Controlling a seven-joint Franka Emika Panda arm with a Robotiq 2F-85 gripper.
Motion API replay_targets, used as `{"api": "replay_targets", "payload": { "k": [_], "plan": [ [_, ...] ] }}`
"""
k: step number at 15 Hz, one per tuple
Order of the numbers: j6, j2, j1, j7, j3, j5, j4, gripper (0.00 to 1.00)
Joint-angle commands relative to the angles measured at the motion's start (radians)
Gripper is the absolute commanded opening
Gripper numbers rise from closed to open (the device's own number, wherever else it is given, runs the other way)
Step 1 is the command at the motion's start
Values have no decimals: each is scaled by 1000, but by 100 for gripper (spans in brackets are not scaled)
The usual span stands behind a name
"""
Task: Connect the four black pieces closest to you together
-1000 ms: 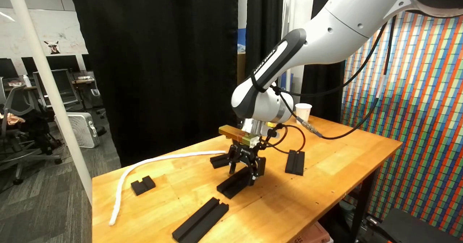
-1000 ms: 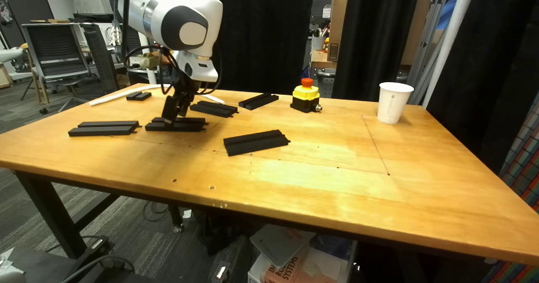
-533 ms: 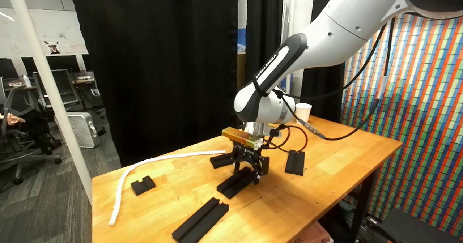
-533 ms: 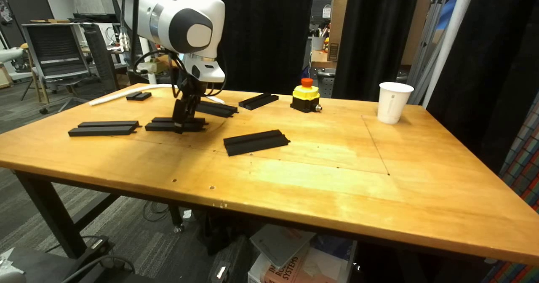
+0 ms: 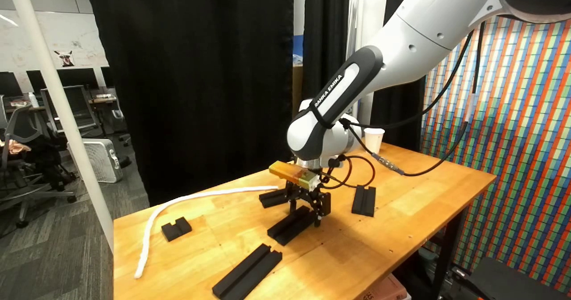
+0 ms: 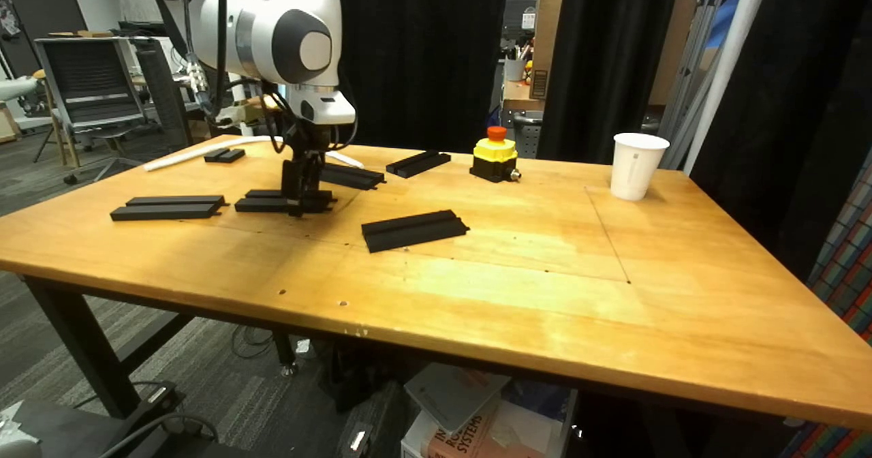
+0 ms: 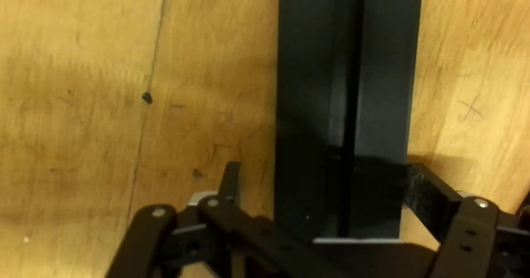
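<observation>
Your gripper (image 7: 323, 176) is spread, straddling a black slab (image 7: 341, 108). The slab lies well in from the desk's (image 6: 477, 294) edges.

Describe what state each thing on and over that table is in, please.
Robot arm: reaching downward.
Pincer: open, straddling one black slab.
That black slab: flat, not clamped.
Other black slabs: flat, none joined.
Small grooved block: lying flat.
White strip: lying curved.
White cup: upright, contents hidden.
Red button: on its yellow box, pressed or not unclear.
</observation>
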Motion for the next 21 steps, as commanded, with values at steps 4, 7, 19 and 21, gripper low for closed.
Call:
{"api": "replay_targets", "payload": {
  "k": [4, 7, 19, 21],
  "plan": [
    [79, -47, 99, 276, -31, -214, -10, 100],
    [64, -50, 99, 336, -22, -246, -10, 100],
    [32, -48, 76, 319, 10, -207, -15, 100],
    [39, -46, 76, 316, 12, -206, -15, 100]
  ]
}}
